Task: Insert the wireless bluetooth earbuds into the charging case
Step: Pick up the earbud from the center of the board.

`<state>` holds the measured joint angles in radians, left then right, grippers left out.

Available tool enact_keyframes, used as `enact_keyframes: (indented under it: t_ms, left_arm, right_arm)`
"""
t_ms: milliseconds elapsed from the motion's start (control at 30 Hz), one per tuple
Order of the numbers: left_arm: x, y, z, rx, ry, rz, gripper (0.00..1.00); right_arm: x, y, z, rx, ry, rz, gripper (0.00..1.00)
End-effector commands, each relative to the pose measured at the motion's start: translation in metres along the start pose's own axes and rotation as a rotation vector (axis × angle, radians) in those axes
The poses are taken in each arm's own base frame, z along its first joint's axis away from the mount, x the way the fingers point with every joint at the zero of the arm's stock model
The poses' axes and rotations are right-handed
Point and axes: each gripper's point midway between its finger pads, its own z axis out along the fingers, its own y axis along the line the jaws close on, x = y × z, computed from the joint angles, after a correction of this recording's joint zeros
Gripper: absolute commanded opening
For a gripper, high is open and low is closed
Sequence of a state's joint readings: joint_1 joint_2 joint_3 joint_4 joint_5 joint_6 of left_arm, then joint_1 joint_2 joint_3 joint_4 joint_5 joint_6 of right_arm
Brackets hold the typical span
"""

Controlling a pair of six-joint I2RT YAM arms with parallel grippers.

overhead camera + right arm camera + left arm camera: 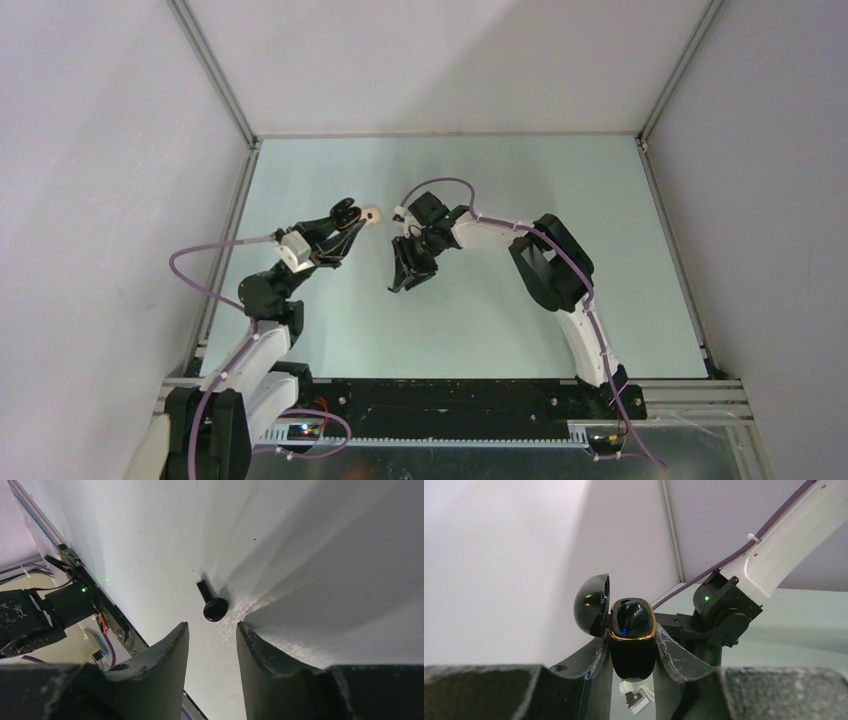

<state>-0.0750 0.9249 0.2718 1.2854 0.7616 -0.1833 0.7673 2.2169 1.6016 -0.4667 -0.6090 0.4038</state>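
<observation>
My left gripper (632,631) is shut on the black charging case (632,652), holding it up off the table. The case has a gold rim, and its lid (590,605) is swung open to the left. A glossy black shape with a small blue light sits inside the rim. From above, the case (345,214) shows at the left gripper (350,222) tips. One black stemmed earbud (214,606) lies on the table just beyond my right gripper (212,626), which is open with nothing between its fingers. From above, the right gripper (400,283) points down near the table's middle and the earbud shows as a small dark piece at its fingertips.
A small cream piece (372,213) shows right beside the case; I cannot tell what it is. The right arm's wrist (724,612) stands close behind the case. The pale green table (500,320) is walled by grey panels on three sides.
</observation>
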Motion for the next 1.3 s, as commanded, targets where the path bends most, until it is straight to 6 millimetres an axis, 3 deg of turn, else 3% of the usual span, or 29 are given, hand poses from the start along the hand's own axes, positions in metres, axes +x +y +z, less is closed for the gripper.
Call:
enact_keyframes:
  t_ms: [0,633,1033,1267]
  left_arm:
    - [-0.008,-0.002,-0.002,0.008,-0.036,0.034,0.00]
    - [-0.009,-0.005,-0.003,0.018,-0.051,0.033,0.00]
    - [-0.010,-0.006,-0.003,0.023,-0.054,0.035,0.00]
    - [-0.010,-0.007,-0.003,0.024,-0.057,0.036,0.00]
  right_arm:
    - [0.002,-0.002,0.009,-0.010,-0.004,0.036,0.44]
    - [0.002,-0.021,0.028,0.037,0.017,0.078,0.36]
    - [0.003,-0.029,0.034,0.115,0.024,0.054,0.36]
    - [0.001,-0.036,0.036,0.156,0.023,0.035,0.29]
